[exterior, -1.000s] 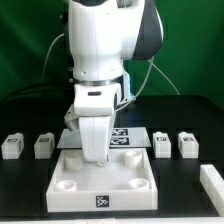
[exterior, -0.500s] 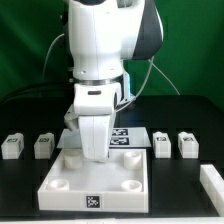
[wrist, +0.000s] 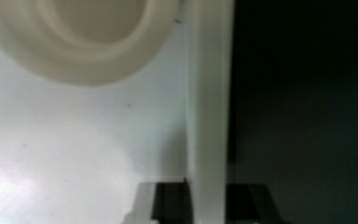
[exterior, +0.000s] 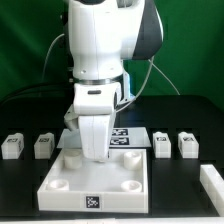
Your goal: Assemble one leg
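The white square tabletop [exterior: 95,180] lies on the black table with its round corner sockets facing up. My gripper [exterior: 95,152] stands straight down over its far edge. In the wrist view the two dark fingers [wrist: 167,203] sit on either side of the tabletop's raised rim [wrist: 208,120], closed on it, with one socket [wrist: 78,40] beside it. Several legs stand in a row behind the tabletop: two at the exterior view's left [exterior: 12,146] [exterior: 43,146] and two at its right [exterior: 162,143] [exterior: 188,144]. All are apart from the gripper.
The marker board [exterior: 128,136] lies behind the tabletop, partly hidden by the arm. A white block [exterior: 211,185] sits at the exterior view's right edge. A green wall backs the table.
The tabletop has slid toward the exterior view's left since one second ago, with the gripper on its rim. Nothing has moved in the last half second.
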Motion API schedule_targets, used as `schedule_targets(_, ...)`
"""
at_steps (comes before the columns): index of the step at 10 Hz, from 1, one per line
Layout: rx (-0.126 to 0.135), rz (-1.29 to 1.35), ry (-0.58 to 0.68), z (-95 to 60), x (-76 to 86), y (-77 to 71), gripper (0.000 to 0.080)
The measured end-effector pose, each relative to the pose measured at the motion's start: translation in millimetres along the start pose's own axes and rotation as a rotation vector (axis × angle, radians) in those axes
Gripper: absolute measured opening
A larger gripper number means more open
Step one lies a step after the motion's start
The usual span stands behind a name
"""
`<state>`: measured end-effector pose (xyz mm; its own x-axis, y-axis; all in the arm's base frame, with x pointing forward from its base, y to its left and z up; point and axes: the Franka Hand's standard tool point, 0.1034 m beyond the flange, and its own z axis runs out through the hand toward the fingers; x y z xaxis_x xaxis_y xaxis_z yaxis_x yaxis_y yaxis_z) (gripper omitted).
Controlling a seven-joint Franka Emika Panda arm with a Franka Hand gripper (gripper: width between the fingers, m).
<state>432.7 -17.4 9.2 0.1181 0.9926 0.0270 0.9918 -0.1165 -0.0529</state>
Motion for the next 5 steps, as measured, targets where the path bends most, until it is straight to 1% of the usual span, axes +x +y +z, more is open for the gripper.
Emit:
schedule_targets(1, -0.002, 0.000, 0.000, -0.1, 0.1, 0.3, 0.0061)
schedule_targets(2, -0.023, -0.038, 0.004, 0.0, 3.1, 4.6, 0.0061)
schedule_targets(3, -0.035, -0.058, 0.014, -0.3, 16.0, 9.0, 0.0061)
schedule_targets(4, -0.047, -0.057, 0.027, -1.9, 35.1, 15.8, 0.0060)
schedule_targets(5, -0.061, -0.075, 0.044, -1.3, 53.8, 28.5, 0.0060)
